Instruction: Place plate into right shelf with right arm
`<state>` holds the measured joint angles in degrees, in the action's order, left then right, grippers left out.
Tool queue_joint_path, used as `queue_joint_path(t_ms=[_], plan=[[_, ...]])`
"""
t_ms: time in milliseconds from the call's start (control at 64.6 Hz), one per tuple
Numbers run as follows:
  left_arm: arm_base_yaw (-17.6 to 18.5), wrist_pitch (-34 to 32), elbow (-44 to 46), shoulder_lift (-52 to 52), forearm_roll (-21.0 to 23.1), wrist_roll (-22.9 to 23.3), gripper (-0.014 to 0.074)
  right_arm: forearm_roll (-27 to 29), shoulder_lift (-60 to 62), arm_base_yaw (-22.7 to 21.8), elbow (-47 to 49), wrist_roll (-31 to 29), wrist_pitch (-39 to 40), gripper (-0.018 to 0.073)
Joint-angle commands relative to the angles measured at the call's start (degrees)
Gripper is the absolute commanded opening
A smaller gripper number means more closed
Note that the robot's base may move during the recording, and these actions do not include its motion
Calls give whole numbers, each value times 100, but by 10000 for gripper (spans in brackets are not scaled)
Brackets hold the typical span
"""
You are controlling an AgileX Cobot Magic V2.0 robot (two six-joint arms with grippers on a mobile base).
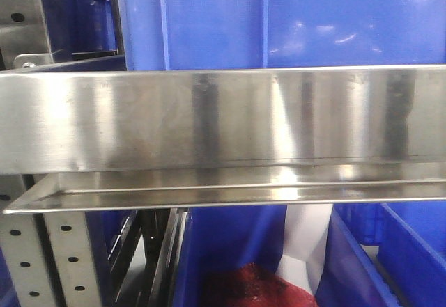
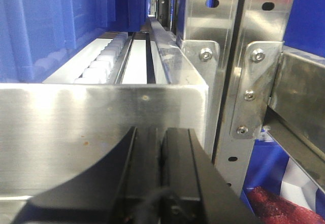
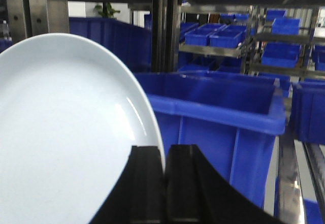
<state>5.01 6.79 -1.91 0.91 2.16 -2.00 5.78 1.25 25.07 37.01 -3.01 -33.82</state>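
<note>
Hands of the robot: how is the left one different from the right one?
The right hand grips the plate by its rim; the left hand is shut on nothing. The right hand faces a blue bin; the left hand faces a steel beam. Both are black, with two fingers.

A warehouse-like storeroom: stainless-steel racks (image 1: 223,119) with perforated uprights (image 1: 45,251) carry rows of large blue plastic bins (image 3: 218,107).

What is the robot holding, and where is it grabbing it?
The right gripper pinches the plate by its rim. The left gripper is shut and holds nothing.
</note>
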Motion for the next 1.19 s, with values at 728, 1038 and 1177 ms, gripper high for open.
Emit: queue_joint_path(t_ms=[728,1038,1177], plan=[[30,-492,-46,42,23,19,-47,-230,-5438,-23,3737,18,1743,69],[30,-492,-46,42,23,19,-47,-670,-6867,-176,4410,18,1829,81],[30,-492,-46,42,23,19,-47,-670,-7107,-393,4419,18,1687,274]])
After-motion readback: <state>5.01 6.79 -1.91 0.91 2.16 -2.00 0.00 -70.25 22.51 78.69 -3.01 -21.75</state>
